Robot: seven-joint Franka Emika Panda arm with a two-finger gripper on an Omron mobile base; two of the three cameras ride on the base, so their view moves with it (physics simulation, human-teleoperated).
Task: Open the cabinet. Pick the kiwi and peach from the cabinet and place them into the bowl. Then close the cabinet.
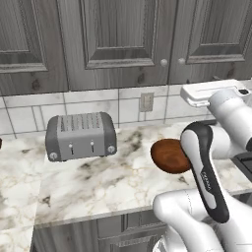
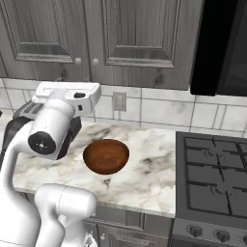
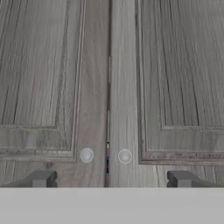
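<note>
The dark grey wood-grain cabinet (image 1: 118, 34) hangs above the counter with both doors shut; its two silver knobs (image 3: 86, 155) sit side by side at the seam (image 3: 108, 87). My gripper (image 3: 109, 179) faces that seam from close by, jaws wide open, with nothing between its fingertips (image 3: 41, 178). The knobs also show in the base views (image 1: 164, 62) (image 2: 77, 61). The reddish-brown wooden bowl (image 2: 105, 156) rests on the marble counter (image 1: 98, 182) below, partly behind my arm in the left base view (image 1: 167, 155). The kiwi and the peach are hidden behind the shut doors.
A grey four-slot toaster (image 1: 81, 135) stands on the counter left of the bowl. A black stovetop (image 2: 212, 178) lies to the right, with a dark microwave (image 2: 222, 43) above it. A wall outlet (image 1: 146, 102) sits in the tiled backsplash.
</note>
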